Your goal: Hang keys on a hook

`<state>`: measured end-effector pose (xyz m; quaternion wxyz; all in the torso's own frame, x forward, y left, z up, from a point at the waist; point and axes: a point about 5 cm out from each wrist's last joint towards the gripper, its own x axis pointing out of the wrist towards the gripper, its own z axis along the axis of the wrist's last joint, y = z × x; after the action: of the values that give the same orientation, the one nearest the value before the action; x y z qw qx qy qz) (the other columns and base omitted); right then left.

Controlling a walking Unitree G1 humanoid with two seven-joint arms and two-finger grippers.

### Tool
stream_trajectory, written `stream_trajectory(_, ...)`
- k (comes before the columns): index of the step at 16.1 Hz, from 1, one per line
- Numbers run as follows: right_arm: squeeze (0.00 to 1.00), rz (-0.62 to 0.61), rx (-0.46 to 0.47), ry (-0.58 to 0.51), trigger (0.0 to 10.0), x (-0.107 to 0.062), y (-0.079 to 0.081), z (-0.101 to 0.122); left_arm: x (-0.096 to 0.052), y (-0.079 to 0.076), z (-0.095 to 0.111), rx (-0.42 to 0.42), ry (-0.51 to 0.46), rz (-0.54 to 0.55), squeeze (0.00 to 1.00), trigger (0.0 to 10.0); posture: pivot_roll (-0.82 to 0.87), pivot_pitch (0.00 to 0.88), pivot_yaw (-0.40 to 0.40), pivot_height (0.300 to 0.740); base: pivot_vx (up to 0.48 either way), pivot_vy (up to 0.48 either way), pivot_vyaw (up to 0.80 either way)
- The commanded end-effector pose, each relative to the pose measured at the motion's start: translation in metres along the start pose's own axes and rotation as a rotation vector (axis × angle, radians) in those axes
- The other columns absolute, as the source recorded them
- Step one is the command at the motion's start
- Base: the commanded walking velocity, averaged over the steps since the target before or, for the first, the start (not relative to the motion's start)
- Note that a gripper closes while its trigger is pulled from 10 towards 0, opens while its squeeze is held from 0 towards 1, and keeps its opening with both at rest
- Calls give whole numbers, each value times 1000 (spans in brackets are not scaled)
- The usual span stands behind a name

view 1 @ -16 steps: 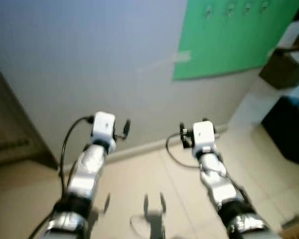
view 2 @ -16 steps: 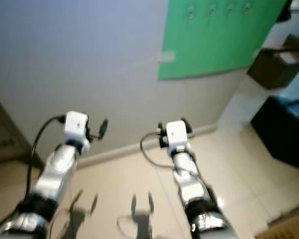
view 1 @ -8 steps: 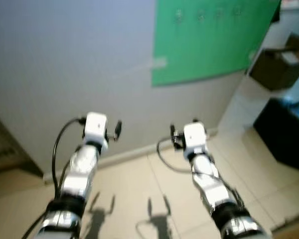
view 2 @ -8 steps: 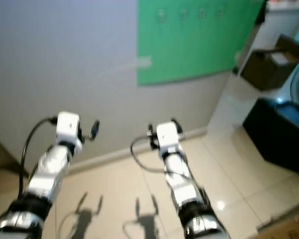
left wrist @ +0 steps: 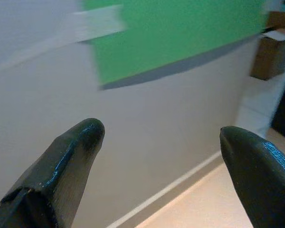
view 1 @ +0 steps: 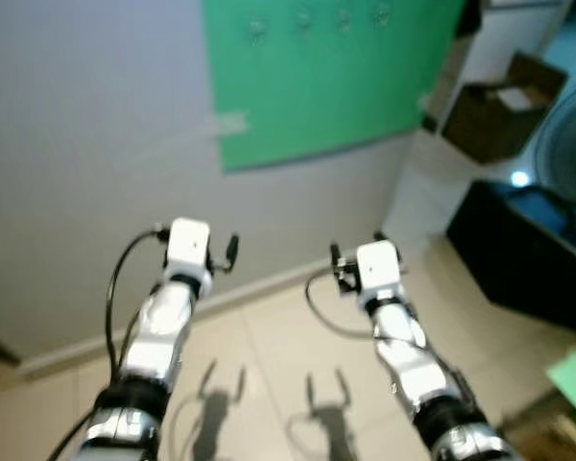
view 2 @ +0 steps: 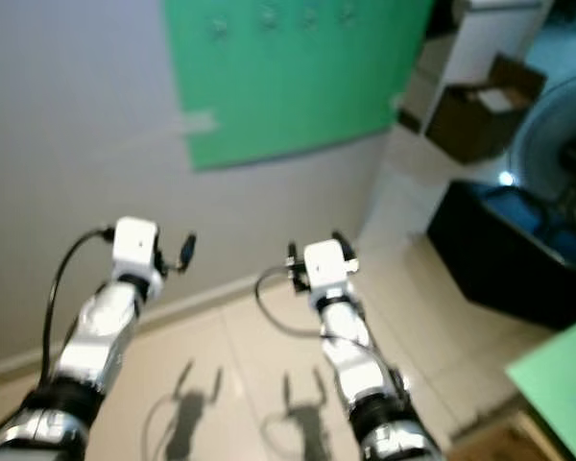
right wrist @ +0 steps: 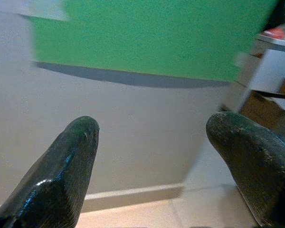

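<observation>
No keys are being carried and none can be made out in these frames, so their look and location cannot be told. As a judgement only: a key bunch is expected to be light, rigid metal, loose and jangly, prone to swinging; it is best taken by the ring or by a flat key bow, so that the ring is left free for the hook.

The hooks (view 1: 301, 18) are being seen as a row of small pale pegs along the top of the green board (view 1: 317, 91) on the grey wall (view 1: 86, 144); the blur is hiding their shape, though they are probably simple pegs. A strip of pale tape (view 1: 228, 124) is sitting at the board's edge.

The left gripper (left wrist: 161, 166) is being held wide apart with nothing between its fingers (left wrist: 69, 164). The right gripper (right wrist: 156, 166) is likewise spread wide and empty. Both are being pointed toward the wall, well short of the board.

A cardboard box (view 1: 499, 120) and a dark bin (view 1: 523, 254) are standing to the right, on the tiled floor (view 1: 269, 384).
</observation>
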<state>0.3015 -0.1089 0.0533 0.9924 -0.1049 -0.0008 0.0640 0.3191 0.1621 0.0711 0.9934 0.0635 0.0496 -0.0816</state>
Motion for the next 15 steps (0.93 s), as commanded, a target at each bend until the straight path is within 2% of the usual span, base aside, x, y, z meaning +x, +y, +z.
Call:
stream_trajectory(1,0,-25,-6,13,10000,-2,-10,-4,3,-11,4,8,-12,-32,0,10000,-8,0,-9,740,300,-371,0)
stream_trajectory(5,0,-30,-9,27,10000,-2,-12,-5,-1,-13,1,10,-13,-38,0,10000,-1,0,-18,740,136,-408,0)
stream_trajectory(6,0,-36,-21,61,10000,-1,-12,-8,-1,-13,0,-2,-2,-48,0,10000,0,0,-18,740,330,-345,0)
stream_trajectory(9,0,-46,28,27,10000,-2,-12,-4,-1,-11,1,13,-8,-23,0,10000,-6,0,-14,723,0,0,-454)
stream_trajectory(15,0,-71,62,50,10000,-4,-14,-8,-1,-10,9,-17,-56,-40,0,10000,-2,0,-3,703,0,0,-484)
